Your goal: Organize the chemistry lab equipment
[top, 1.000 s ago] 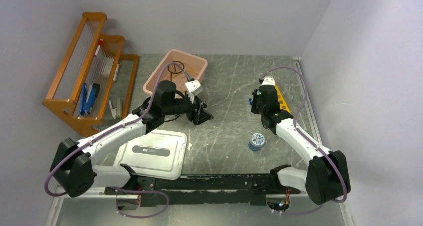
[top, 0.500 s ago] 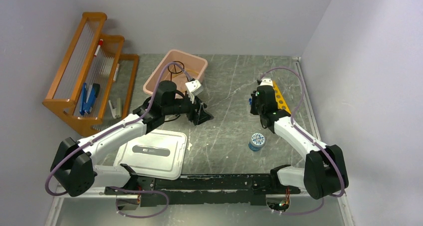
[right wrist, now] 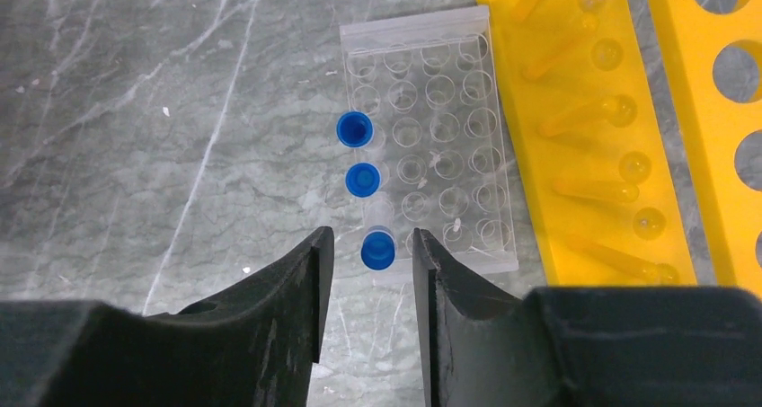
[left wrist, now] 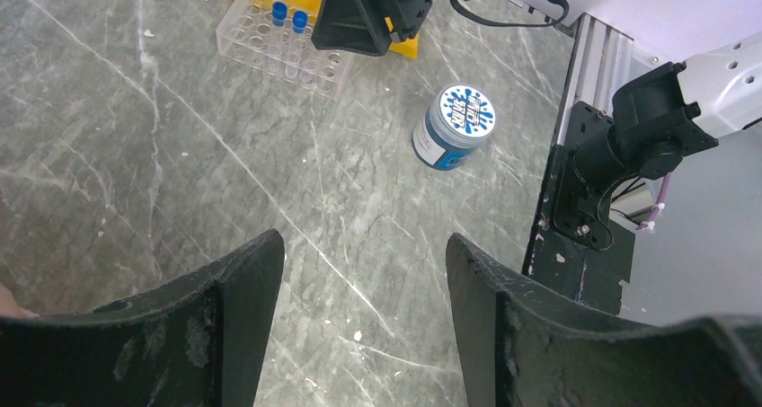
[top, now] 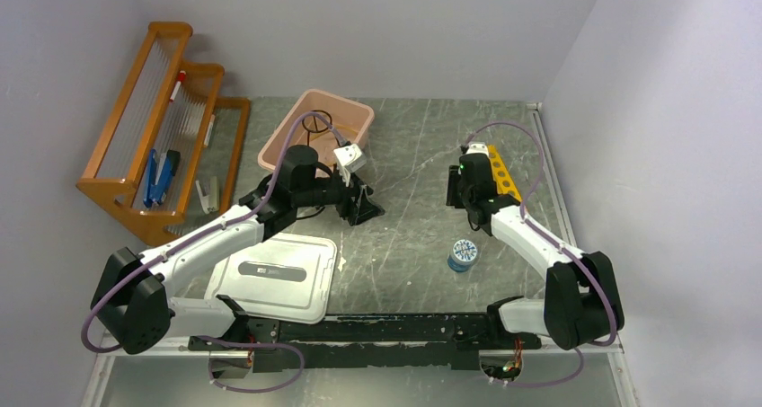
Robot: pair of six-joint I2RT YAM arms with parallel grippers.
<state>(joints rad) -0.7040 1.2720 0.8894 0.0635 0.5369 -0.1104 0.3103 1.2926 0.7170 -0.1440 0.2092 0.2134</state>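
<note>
The right pincer [right wrist: 373,238] hangs low over the grey marbled worktop [right wrist: 135,110]. Its two black fingers [right wrist: 279,317] are released and parted. A blue-capped vial [right wrist: 377,250] stands in the gap between the fingertips. A sliver of space shows on either side, so the fingers straddle the cap without gripping it. This vial sits at the near left corner of a clear vial tray [right wrist: 440,128], which stretches away ahead of the pincer. Two more blue-capped vials [right wrist: 354,129] stand in the same left-hand column, just beyond the fingertips. To the right of the pincer, just beside the tray's long edge, lies the yellow tube rack [right wrist: 575,155], with its pegs and round holes.

The left pincer [left wrist: 364,245] is released too. Its fingers are spread wide, with only bare worktop showing between them. Ahead of it and a little to the right stands a blue-lidded jar [left wrist: 456,126]. The clear tray lies farther ahead, under the right pincer.

In the overhead view, the left pincer [top: 362,207] is well apart from the right pincer [top: 456,187]. The jar lies between them, nearer the arm bases. A pink tub [top: 355,115] sits just beyond the left pincer, towards the back wall. A white lid [top: 274,277] lies flat behind it, beside the left arm. An orange wooden rack [top: 117,191] stands far off to its left.
</note>
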